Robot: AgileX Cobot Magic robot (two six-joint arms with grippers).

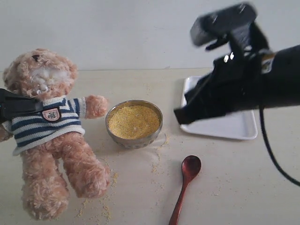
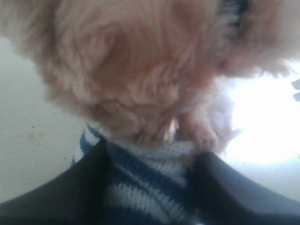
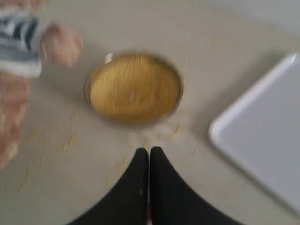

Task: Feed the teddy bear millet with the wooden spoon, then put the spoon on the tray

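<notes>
Wooden spoon (image 1: 190, 168): lower centre, lying on table (image 1: 234, 178), well apart from both grippers.
Right gripper (image 3: 149, 152): pressed together, empty, above the spoon in frame, beside tray (image 1: 236, 127).
Left gripper (image 2: 150, 187): clamped on teddy bear (image 1: 47, 126) at its shirt, left edge.

Round metal bowl (image 1: 134, 141) near the desk's middle, pale beige desk (image 1: 234, 187), plain white wall (image 1: 117, 33) beyond its far edge
</notes>
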